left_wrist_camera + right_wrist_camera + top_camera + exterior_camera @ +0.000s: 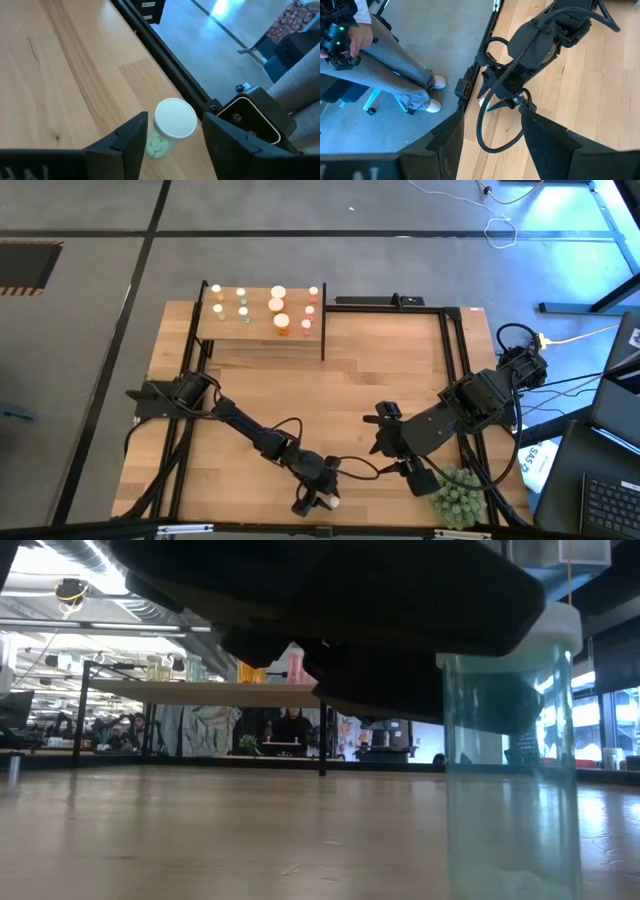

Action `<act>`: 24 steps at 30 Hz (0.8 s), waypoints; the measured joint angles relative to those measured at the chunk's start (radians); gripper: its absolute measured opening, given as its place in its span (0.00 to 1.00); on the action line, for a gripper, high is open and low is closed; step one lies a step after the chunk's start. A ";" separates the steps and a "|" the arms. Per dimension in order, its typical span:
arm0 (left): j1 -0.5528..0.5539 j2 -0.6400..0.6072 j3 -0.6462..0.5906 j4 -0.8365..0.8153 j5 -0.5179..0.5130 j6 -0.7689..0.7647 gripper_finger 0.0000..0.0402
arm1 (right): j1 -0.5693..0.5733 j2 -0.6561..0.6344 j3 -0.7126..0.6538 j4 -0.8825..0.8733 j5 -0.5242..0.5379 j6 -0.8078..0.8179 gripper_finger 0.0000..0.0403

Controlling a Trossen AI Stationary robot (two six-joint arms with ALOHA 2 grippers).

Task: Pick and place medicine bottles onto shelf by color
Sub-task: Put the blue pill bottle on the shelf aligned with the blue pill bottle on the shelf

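One pale green medicine bottle (167, 131) with a white cap stands upright at the near edge of the worktop (330, 400), between the two fingers of the left claw (170, 137). The fingers stand apart on either side of it with gaps showing, so the bottle is not clamped. In the low view the same bottle (510, 760) fills the foreground, clear-walled, under the dark arm.

On the shelf (262, 338) at the far left of the worktop I count ten bottles (281, 323) from above: white-capped ones in rows, three of them larger, with orange, green and reddish bodies.

The right claw (390, 442) hangs over the worktop well apart from the bottle, its fingers apart and holding nothing. One spiky green plant ball (462, 498) sits at the near right corner. Beyond the worktop's edge, one seated person (380, 55) shows in the right wrist view.
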 joint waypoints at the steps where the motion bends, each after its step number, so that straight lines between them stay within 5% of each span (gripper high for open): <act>1: 0.000 0.000 0.000 0.000 -0.001 0.000 0.45 | 0.000 0.000 0.000 0.000 0.000 0.000 0.50; 24: 0.008 0.000 0.000 -0.008 -0.009 0.001 0.34 | 0.000 0.000 0.000 0.000 0.000 0.000 0.50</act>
